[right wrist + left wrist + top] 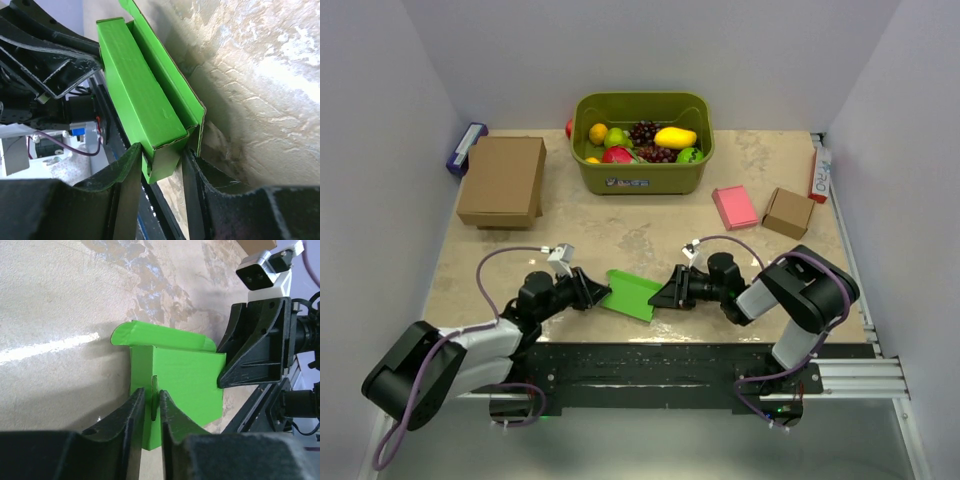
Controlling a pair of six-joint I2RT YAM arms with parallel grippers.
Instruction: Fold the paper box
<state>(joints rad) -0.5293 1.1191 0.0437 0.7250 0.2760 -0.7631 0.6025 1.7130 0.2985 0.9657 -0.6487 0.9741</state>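
Grey-and-black left arm (470, 345) and right arm (805, 295), looping purple cables (510, 250), black angular left gripper (607, 293) and right gripper (654, 297).

Table (640, 235): bin (640, 178), carton (502, 180), small carton (788, 212), pink box (734, 206), paper box (632, 293).

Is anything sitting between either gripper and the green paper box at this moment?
Nothing visible does. The left gripper is opening around a thin upright edge of the paper box. The right gripper has its jaws on either side of the box's opposite end, with no other object between them.
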